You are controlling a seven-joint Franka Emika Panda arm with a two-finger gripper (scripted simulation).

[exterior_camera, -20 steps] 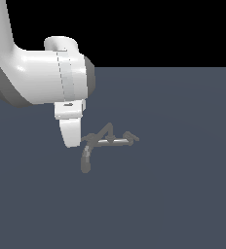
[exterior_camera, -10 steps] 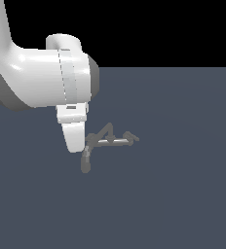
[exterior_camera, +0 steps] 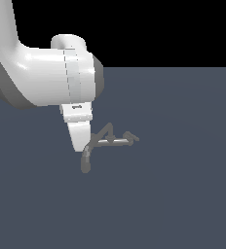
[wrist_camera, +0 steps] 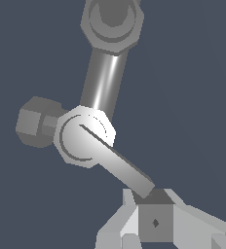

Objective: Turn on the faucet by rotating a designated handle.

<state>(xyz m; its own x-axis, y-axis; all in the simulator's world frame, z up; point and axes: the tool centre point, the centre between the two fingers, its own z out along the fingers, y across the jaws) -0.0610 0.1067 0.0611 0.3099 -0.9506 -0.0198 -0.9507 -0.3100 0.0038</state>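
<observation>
In the wrist view the gripper sits right at the free end of the handle, a pad touching its tip; whether the jaws are open or closed I cannot tell (only one dark pad shows). The handle runs back to a pale hub, and beyond that the faucet rises to its far end. In the exterior view the faucet stands on the floor, just to the right of the gripper. Judged step: contact made, rotation not yet begun. Next calls for a sideways push sweeping the lever around its hub without slipping off.
</observation>
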